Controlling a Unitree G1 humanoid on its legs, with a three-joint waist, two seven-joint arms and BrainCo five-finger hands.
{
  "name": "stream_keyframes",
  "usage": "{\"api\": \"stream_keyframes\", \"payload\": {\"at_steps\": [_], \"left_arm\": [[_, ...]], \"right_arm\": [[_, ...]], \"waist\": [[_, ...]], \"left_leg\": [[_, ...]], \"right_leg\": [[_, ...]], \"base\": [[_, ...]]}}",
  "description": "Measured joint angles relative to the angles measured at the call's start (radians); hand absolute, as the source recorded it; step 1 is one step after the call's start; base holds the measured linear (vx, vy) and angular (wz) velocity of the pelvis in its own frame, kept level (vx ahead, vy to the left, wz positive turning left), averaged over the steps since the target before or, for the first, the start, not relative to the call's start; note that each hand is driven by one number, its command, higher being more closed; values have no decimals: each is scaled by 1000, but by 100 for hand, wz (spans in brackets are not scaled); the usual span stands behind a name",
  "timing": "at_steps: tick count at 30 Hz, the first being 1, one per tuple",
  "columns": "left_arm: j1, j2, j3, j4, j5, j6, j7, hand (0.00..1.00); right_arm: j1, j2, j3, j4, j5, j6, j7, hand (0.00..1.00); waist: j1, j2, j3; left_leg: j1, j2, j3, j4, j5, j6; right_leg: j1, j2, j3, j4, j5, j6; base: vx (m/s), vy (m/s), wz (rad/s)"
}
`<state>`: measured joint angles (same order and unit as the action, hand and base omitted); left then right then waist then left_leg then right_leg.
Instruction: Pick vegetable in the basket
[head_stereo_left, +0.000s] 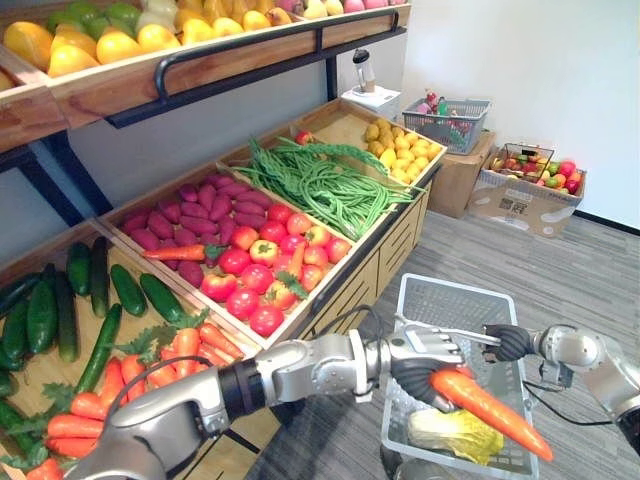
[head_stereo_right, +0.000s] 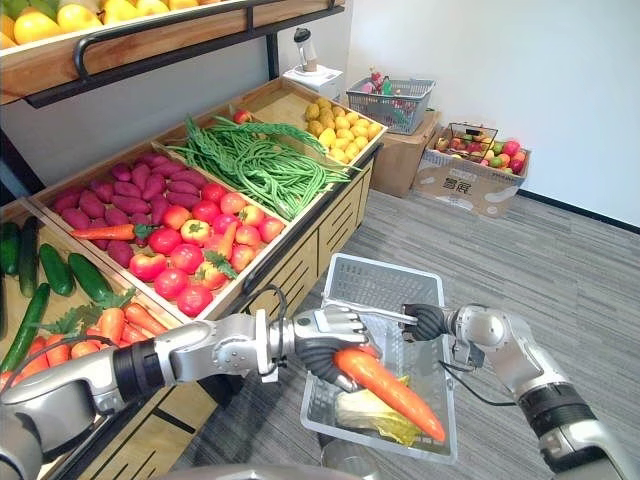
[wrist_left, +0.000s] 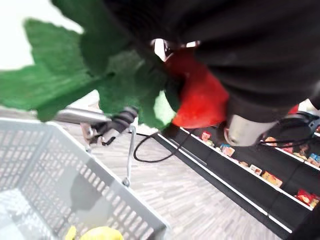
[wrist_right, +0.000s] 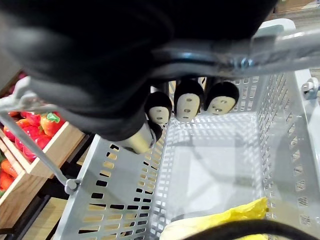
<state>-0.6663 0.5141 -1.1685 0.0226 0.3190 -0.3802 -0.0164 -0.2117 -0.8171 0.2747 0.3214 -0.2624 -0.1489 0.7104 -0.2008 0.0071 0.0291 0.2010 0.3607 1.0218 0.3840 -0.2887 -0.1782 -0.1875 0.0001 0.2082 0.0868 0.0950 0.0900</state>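
Bright, even light pours down from overhead: a soft sheen on the red fruit (head_stereo_left: 255, 280) and on the carrot (head_stereo_left: 490, 412), the white wall (head_stereo_left: 520, 60) glowing pale, while the back panel (head_stereo_left: 150, 140) under the top shelf (head_stereo_left: 200, 60) sits in shade. At the right wrist, the right hand (wrist_right: 100, 75) is a dark mass against the brightly lit basket (wrist_right: 120, 190), whose slotted wall throws striped shadows onto its floor

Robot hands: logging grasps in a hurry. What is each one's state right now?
Left robot hand: shut on the carrot, over the basket.
Right robot hand: shut on the basket handle.
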Motion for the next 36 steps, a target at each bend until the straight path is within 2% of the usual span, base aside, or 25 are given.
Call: {"api": "stream_keyframes", "payload": {"at_steps": [4, 8, 14, 18, 20, 21, 26, 30, 36], "left_arm": [[3, -68, -12, 98, 1, 37, -38, 100], [10, -117, -13, 196, 19, 77, -69, 100], [65, -196, -7, 360, 101, 159, -85, 100], [85, -242, 31, 458, 151, 188, -84, 100], [97, -284, 85, 513, 201, 198, -70, 100], [100, -295, 94, 524, 211, 199, -68, 0], [113, -364, 137, 617, 280, 246, -18, 0], [123, -391, 164, 632, 293, 281, 6, 0], [142, -406, 198, 656, 294, 300, 14, 0]], "right_arm": [[-54, 0, 30, 1, -4, 6, 21, 100], [-88, 0, 48, 5, -4, 6, 26, 100], [-150, 1, 59, 10, -5, 7, 42, 100], [-163, 3, 66, 15, -5, 6, 42, 100], [-180, 22, 67, 44, -6, 4, 43, 100], [-184, 24, 67, 50, -9, 5, 43, 100], [-223, 50, 67, 52, -16, 5, 43, 100], [-231, 64, 67, 63, -16, 4, 43, 100], [-237, 85, 67, 97, -18, 4, 42, 100]], "waist": [[-2, 14, 3], [-22, 21, 4], [-39, 25, 8], [-44, 23, 9], [-44, 22, 10], [-44, 21, 10], [-46, 17, 16], [-46, 14, 18], [-46, 9, 21]], "left_leg": [[21, -1, 33, 0, -4, -7], [20, -4, 43, 0, -5, -9], [28, -25, 68, -19, -3, -9], [30, -34, 72, -31, -3, -8], [32, -36, 77, -33, -3, -8], [32, -36, 79, -34, -3, -8], [30, -48, 94, -41, -2, -8], [31, -56, 98, -49, 1, -7], [30, -57, 98, -50, 1, -7]], "right_leg": [[-4, -1, -9, 9, 0, -1], [-21, 0, -5, 19, 2, -2], [-36, -1, 16, 24, 8, 3], [-37, -4, 19, 24, 10, 6], [-38, -4, 21, 24, 10, 7], [-39, -4, 21, 24, 10, 7], [-61, -1, 40, 42, 8, 10], [-66, -3, 45, 45, 8, 10], [-67, -4, 45, 45, 8, 10]], "base": [[-26, 6, -20], [-12, 4, -11], [-3, 12, -11], [0, 0, 0], [-11, 20, -3], [-13, 14, -4], [-14, 7, -10], [-11, 6, -3], [0, 0, 0]]}}
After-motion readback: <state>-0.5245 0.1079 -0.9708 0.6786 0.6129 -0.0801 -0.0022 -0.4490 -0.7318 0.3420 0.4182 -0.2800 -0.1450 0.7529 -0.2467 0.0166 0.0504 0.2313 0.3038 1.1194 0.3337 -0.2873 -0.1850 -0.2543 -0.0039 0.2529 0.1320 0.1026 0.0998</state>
